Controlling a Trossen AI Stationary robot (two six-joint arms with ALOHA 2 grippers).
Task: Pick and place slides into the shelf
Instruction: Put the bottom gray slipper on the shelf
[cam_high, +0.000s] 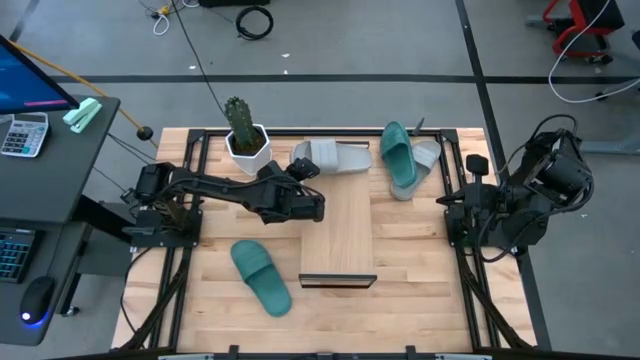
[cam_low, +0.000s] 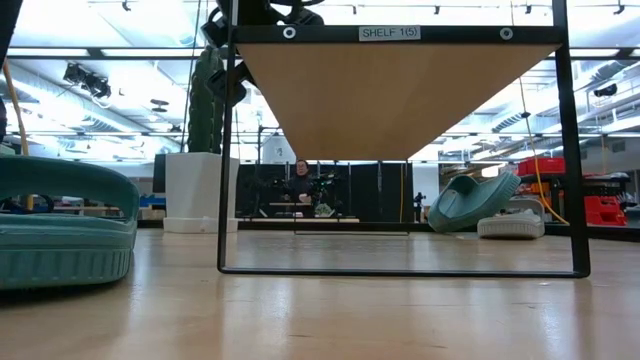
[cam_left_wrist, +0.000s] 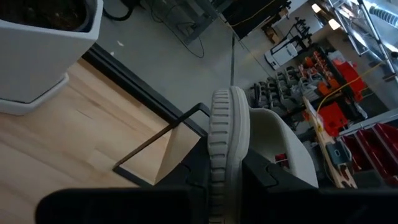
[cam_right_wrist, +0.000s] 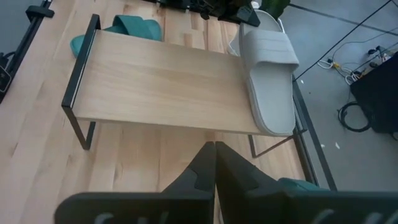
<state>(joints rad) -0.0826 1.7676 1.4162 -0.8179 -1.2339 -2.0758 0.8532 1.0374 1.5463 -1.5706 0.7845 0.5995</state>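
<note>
Left gripper (cam_high: 300, 180) clamped on grey slide's (cam_high: 332, 156) edge at shelf (cam_high: 337, 230) end, grip shown only by left wrist view, right gripper (cam_right_wrist: 214, 163) fingers pressed together, empty.

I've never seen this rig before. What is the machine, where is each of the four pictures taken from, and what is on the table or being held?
These are two dark robot arms at a wooden table. One picture looks straight down, one looks level across the tabletop, and one comes from each wrist. The left gripper is shut on a grey slide at the far end of the shelf. The right gripper waits shut at the table's right side. One teal slide lies on the table. Another teal slide leans on a second grey slide. A potted cactus stands nearby.
</note>
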